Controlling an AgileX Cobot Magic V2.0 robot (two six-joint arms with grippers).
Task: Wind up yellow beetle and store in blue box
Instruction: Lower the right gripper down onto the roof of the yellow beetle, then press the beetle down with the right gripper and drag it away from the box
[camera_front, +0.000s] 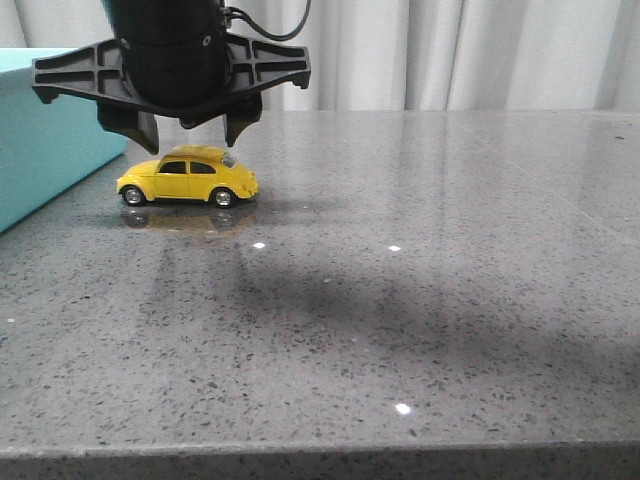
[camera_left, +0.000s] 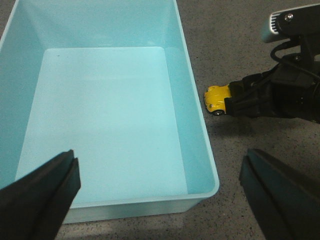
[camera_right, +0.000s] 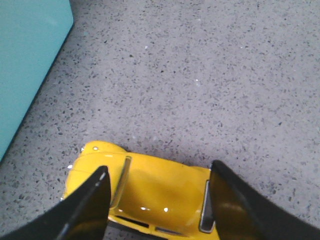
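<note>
My right fingers (camera_front: 190, 128) hang spread above the beetle (camera_front: 188, 176), straddling its roof without touching. The beetle stands on all four wheels on the bench (camera_front: 400, 300), just beside the box (camera_left: 107, 110), which holds nothing. My left fingers (camera_left: 160, 187) gape over the box. Grasp, winding and storing appear still ahead.

Grey speckled table (camera_front: 420, 300), white curtains (camera_front: 450, 50)

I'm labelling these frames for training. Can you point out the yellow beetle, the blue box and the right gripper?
yellow beetle (camera_front: 190, 178): front view, on its side door.
blue box (camera_left: 196, 105): left wrist view, on its side wall's rim nearest the car.
right gripper (camera_right: 159, 200): right wrist view, midway between the fingertips, above the car's roof.
</note>
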